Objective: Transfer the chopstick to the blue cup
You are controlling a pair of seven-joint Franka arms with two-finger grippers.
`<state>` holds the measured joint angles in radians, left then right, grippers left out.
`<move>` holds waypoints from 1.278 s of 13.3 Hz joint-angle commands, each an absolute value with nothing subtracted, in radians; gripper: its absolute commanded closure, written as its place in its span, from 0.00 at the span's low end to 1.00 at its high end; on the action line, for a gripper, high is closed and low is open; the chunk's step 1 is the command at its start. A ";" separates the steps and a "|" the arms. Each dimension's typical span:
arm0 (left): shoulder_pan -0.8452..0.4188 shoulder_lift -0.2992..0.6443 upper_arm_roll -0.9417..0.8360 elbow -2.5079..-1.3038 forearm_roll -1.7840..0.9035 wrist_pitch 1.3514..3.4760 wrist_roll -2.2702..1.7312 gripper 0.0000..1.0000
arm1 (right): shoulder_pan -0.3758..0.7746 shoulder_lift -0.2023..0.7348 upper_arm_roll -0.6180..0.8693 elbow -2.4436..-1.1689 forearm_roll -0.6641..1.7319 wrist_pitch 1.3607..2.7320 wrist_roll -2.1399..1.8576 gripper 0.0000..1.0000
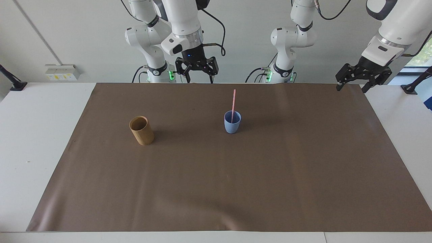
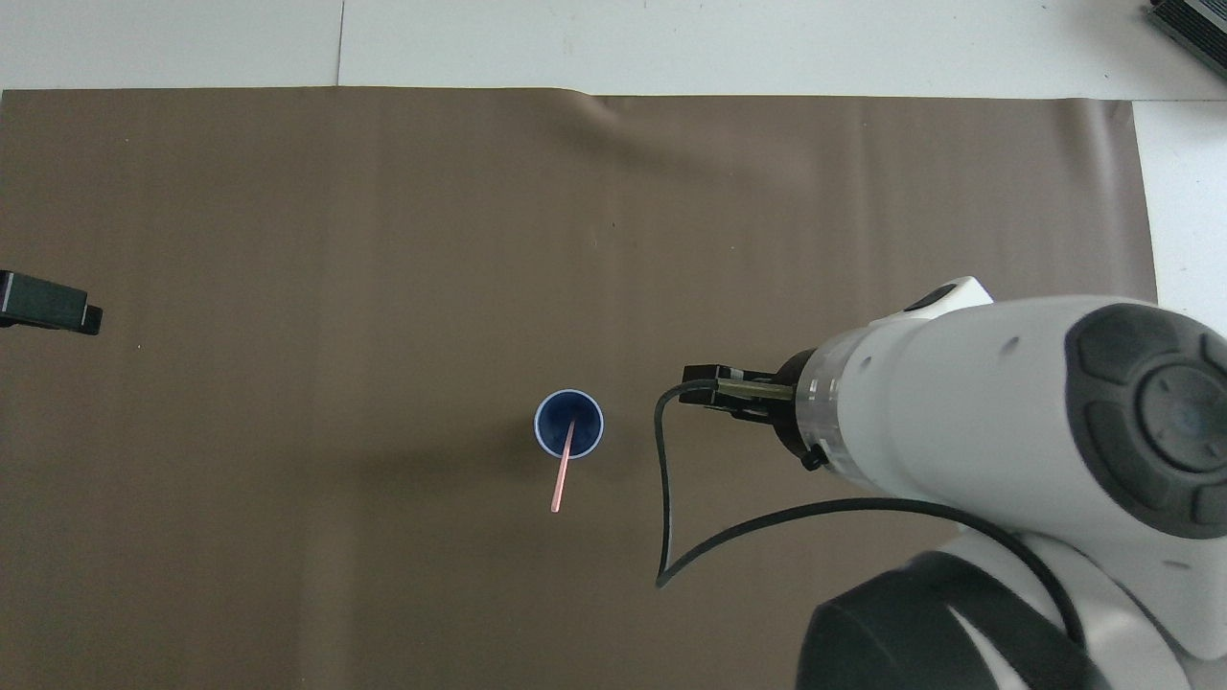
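a robotics lab: two white jointed arms (image 1: 150, 37) are mounted in a row along one edge of a white bench (image 1: 37, 135), cables trailing from them and green lights at their bases. a plain brown mat (image 1: 216, 175) covers the bench, against a bare pale wall (image 1: 67, 33) with a small socket box (image 1: 62, 72).
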<state>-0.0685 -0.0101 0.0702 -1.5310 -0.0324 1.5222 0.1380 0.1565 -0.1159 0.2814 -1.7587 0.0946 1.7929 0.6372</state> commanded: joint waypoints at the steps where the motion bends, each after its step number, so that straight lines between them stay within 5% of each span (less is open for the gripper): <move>1: -0.063 -0.026 0.063 -1.554 -0.025 1.545 0.152 0.00 | 0.143 -0.115 0.301 -1.703 0.011 1.744 0.632 0.00; 9: -0.069 -0.028 0.061 -1.554 -0.023 1.543 0.153 0.00 | -0.006 -0.110 0.295 -1.477 0.009 1.592 0.627 0.00; 17: -0.072 -0.031 0.055 -1.560 -0.025 1.539 0.152 0.00 | -0.077 -0.132 0.109 -1.463 0.006 1.516 0.427 0.00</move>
<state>-0.0703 -0.0101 0.0555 -1.5335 -0.0324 1.5247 0.1389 -0.0634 -0.1239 0.1554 -1.4744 0.0174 1.5378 0.5100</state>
